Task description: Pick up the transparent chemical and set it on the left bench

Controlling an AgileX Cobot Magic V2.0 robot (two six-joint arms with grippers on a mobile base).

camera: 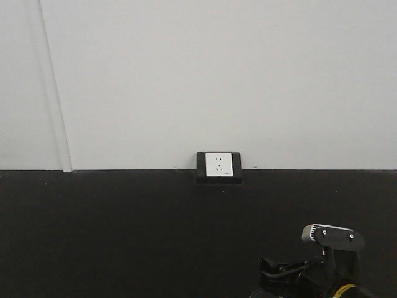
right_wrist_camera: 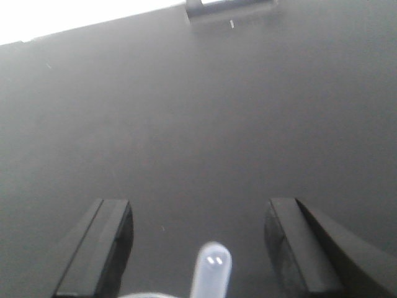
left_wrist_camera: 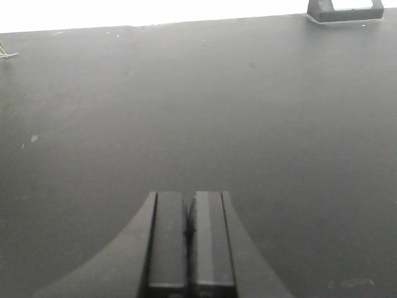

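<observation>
The translucent whitish dropper stick [right_wrist_camera: 211, 268] is poking up between the wide-apart jaws of the right gripper [right_wrist_camera: 198, 210] over the matte black surface [right_wrist_camera: 186, 112]; the left gripper [left_wrist_camera: 189, 202] is pressing its jaws together.

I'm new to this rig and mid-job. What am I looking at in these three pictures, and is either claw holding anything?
It is a two-armed robot on a mobile base. The front view looks ahead at a black worktop under a white wall with a socket; part of an arm shows at the lower right. The other two views come from cameras on the wrists, each looking out along its claw. The left claw is shut on nothing, over bare worktop. The right claw is open, and the rounded top of a clear dropper stands between its fingers, touching neither. What the dropper stands in is cut off by the frame. Nothing is held.
</observation>
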